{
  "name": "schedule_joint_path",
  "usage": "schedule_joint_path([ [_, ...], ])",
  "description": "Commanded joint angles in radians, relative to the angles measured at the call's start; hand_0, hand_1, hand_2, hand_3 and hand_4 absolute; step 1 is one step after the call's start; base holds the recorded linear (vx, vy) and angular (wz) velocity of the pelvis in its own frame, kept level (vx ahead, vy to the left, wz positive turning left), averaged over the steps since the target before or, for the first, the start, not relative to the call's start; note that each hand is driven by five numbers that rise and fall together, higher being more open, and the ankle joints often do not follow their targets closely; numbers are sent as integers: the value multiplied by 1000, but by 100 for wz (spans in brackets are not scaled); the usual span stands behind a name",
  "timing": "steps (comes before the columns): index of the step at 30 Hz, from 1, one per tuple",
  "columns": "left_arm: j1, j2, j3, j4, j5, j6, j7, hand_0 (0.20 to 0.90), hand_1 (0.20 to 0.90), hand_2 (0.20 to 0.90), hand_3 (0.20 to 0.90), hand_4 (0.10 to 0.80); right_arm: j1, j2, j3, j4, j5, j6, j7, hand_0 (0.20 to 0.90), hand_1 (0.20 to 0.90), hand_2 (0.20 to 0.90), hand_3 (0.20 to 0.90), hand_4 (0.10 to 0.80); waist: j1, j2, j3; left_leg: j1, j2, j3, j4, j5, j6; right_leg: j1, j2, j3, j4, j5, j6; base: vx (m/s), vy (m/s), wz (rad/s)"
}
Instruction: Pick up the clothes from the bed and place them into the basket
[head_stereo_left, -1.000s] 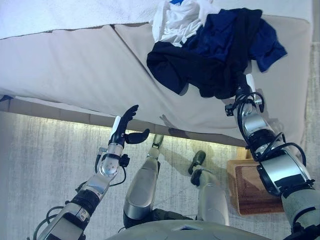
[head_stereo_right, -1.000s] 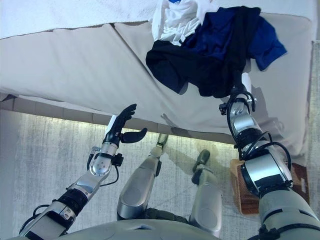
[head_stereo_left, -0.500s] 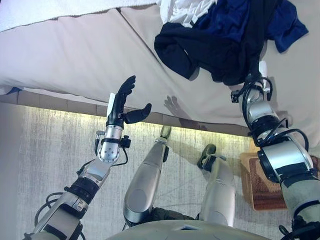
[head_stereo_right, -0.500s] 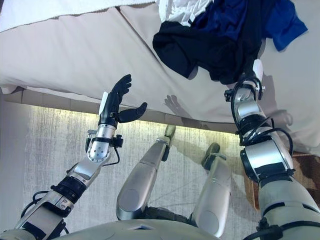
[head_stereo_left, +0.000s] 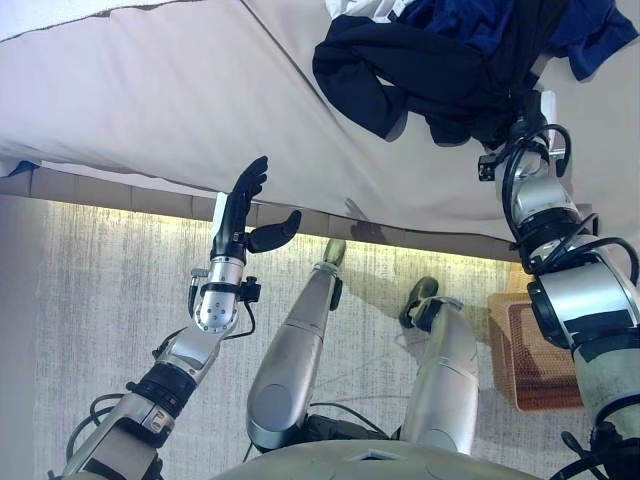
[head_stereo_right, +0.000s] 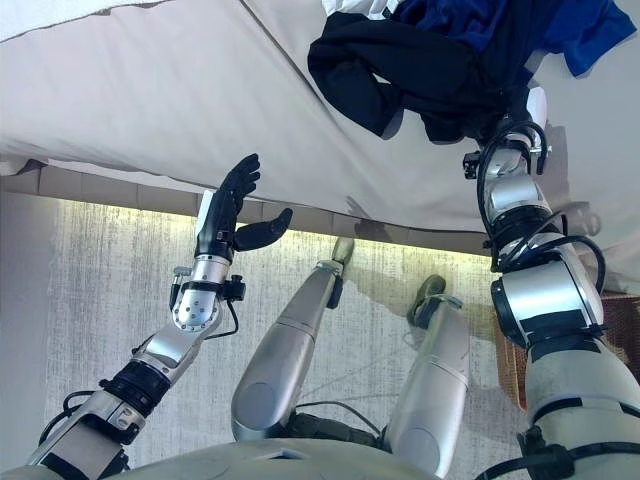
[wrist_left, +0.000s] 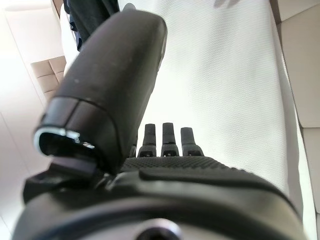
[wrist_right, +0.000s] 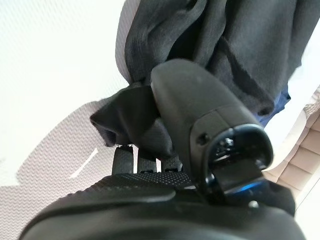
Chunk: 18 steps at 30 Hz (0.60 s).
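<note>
Right hand (head_stereo_right: 505, 128) now deeper under crumpled black-and-blue clothes (head_stereo_left: 440, 60)

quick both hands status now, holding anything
Left hand: open, fingers straight, holding nothing, raised near the bed edge.
Right hand: thumb and fingers pinching the black garment.

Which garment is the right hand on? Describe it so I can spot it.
On the bed, find the clothes pile at its far right. The black garment forms its near edge, where the right hand meets it; its neighbours are blue and white.
</note>
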Motion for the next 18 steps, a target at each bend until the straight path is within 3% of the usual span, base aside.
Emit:
schedule_joint_path([
  [1, -3, 25, 51, -138, -11, -94, 9, 900, 900, 900, 900, 800, -31, -38, 19, -53, 0, -85, -23, 300, 300, 300, 200, 100, 16, 17, -26, 117, 1, 82, 60, -174, 66, 134, 44, -68, 11, -29, -47, 7, -27, -7],
  [5, -9, 30, 53, -124, -12, -98, 3, 900, 900, 900, 900, 800, -23, -38, 13, -78, 0, -100, -11, 300, 300, 300, 200, 100, 9, 1, -26, 191, 16, 85, 14, -165, 53, 216, 45, -74, -60, -8, -41, -24, -38, -17],
  [7, -13, 32, 51, -122, -7, -99, 1, 900, 900, 900, 900, 800, -16, -44, 14, -102, 4, -101, -10, 300, 300, 300, 200, 100, 3, -6, -26, 221, 23, 88, -28, -128, 52, 251, 46, -86, -113, 29, -49, -83, -26, -15],
  [12, -5, 30, 49, -110, -1, -95, -12, 900, 900, 900, 900, 800, 17, -66, 25, -187, 1, -86, -3, 300, 300, 300, 200, 100, -12, -38, -74, 325, 50, 83, -107, -115, 36, 370, 67, -86, -242, 59, -45, 22, -35, -9],
  [18, 12, 33, 47, -48, 36, 32, -50, 900, 900, 900, 900, 800, 64, -126, 24, -331, 38, -75, 58, 300, 300, 300, 200, 100, -42, -89, -162, 471, 93, 107, -197, -117, 18, 532, 94, -84, -387, 77, -38, 85, -27, -17],
])
